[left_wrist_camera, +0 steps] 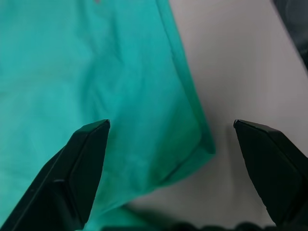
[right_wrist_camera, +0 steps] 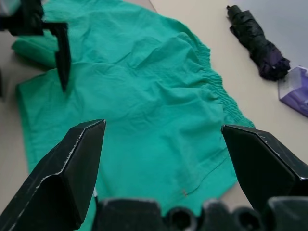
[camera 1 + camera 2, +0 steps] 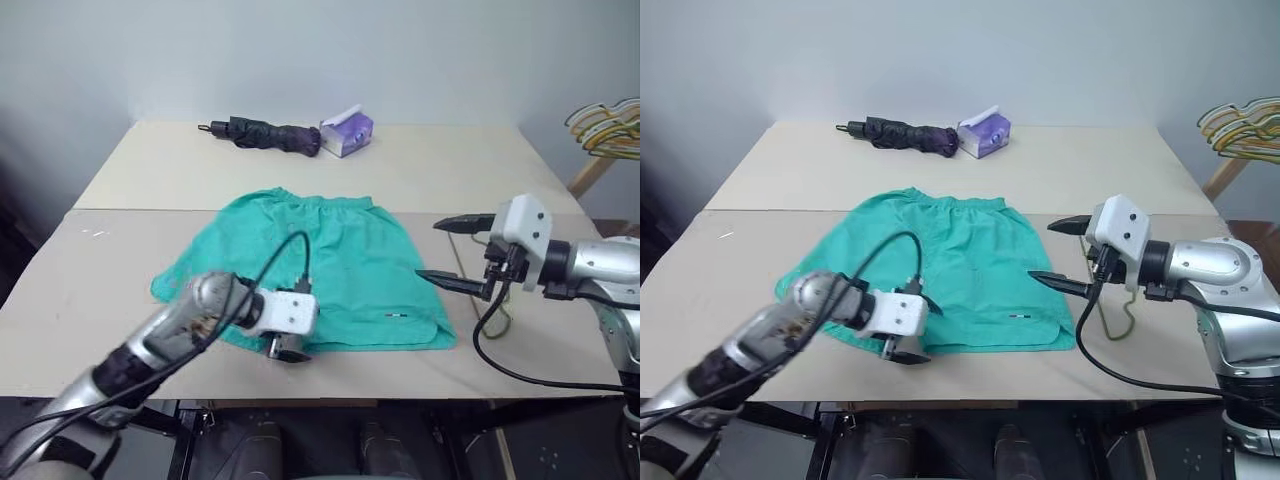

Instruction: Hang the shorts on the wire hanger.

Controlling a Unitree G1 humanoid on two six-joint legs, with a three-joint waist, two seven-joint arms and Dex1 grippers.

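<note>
The teal-green shorts [image 3: 330,255] lie flat on the middle of the table, elastic waistband toward the far side. My left gripper [image 1: 171,126] is open and points down over the near hem of the shorts' left leg [image 1: 192,144], with that hem corner between its fingers. My right gripper [image 3: 427,250] hovers open above the shorts' right edge, nothing between its fingers. The thin wire hanger [image 3: 1124,322] lies on the table just right of the shorts, partly hidden behind the right hand.
A folded dark umbrella [image 3: 265,133] and a purple tissue box [image 3: 347,133] sit on the far table. Bunched yellow, green and white hangers [image 3: 605,125] hang on a stand at the far right. A seam [image 3: 130,210] joins the two tabletops.
</note>
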